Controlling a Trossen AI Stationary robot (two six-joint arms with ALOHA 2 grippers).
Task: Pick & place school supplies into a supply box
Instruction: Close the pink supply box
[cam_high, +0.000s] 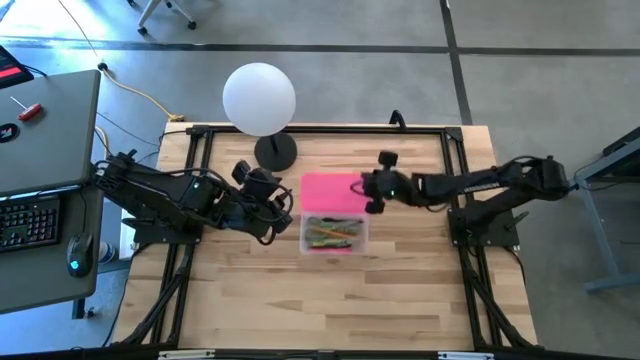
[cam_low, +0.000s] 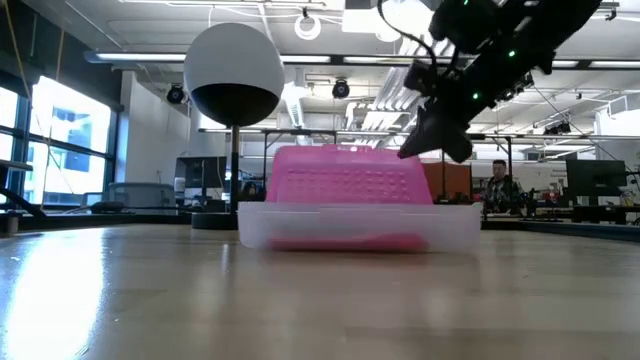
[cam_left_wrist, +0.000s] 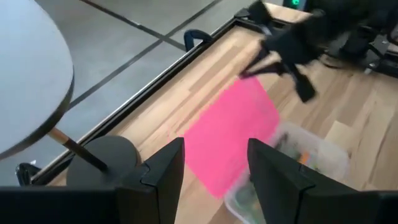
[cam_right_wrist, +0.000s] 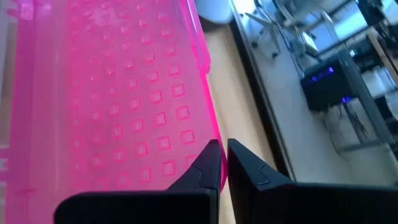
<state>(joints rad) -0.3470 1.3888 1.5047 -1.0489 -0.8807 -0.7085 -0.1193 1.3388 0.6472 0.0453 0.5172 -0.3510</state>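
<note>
Two arms flank the open supply box (cam_high: 335, 234) near the middle of the desk (cam_high: 330, 310).

Pencils and pens (cam_high: 331, 233) lie inside the clear box, its pink lid (cam_high: 330, 193) swung back toward the desk's far edge. The right gripper (cam_right_wrist: 222, 163) has its jaws nearly closed on the lid's edge. The left gripper (cam_left_wrist: 214, 165), jaws parted and holding nothing, waits beside the box, near the white globe lamp (cam_high: 260, 98).

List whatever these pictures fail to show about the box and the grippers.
- Supplies in the supply box: hidden by its frosted wall in the low view.
- Right gripper: whether it pinches the pink lid's edge.
- Left gripper: open; hidden in the low view.
</note>
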